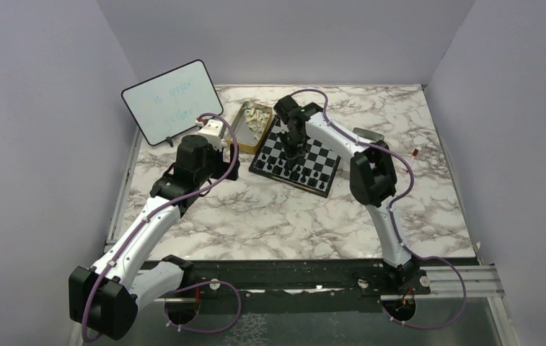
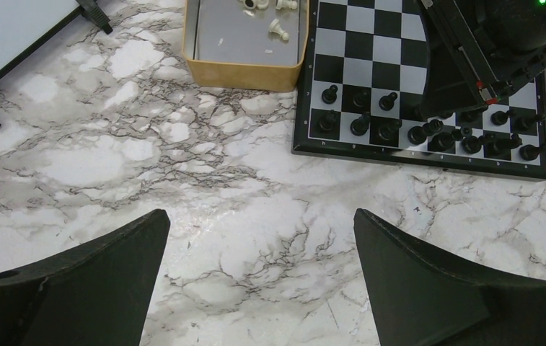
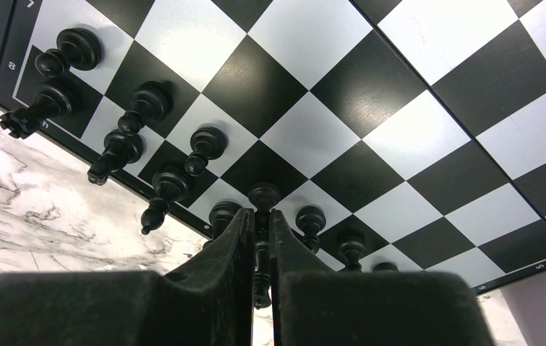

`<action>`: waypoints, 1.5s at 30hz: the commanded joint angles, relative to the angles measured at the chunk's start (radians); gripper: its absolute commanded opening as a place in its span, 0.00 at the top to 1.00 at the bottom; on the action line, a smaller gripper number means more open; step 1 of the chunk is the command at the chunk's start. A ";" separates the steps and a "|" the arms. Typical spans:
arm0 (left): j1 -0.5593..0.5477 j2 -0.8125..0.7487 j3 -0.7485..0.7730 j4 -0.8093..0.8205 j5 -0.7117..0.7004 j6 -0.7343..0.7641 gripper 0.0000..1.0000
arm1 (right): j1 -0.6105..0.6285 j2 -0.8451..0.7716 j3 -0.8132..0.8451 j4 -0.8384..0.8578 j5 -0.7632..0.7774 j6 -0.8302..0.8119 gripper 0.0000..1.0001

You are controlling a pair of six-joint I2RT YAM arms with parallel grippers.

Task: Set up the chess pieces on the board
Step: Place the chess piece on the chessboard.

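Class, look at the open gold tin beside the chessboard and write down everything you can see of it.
The gold tin is a shallow, open rectangular box with rounded corners, gold-tan walls and a shiny grey metal floor. It lies flat on the marble table, close alongside the chessboard; whether they touch is unclear. Many cream-white chess pieces lie loose at its far end and down its right side; the near part is bare.

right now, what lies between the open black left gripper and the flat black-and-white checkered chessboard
Only bare white, grey-veined marble tabletop. The left wrist view shows nothing between the left gripper and the chessboard's near edge.
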 commanded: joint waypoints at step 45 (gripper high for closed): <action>-0.007 -0.019 0.006 -0.002 -0.016 0.013 0.01 | 0.006 0.034 0.072 -0.024 0.040 -0.007 0.77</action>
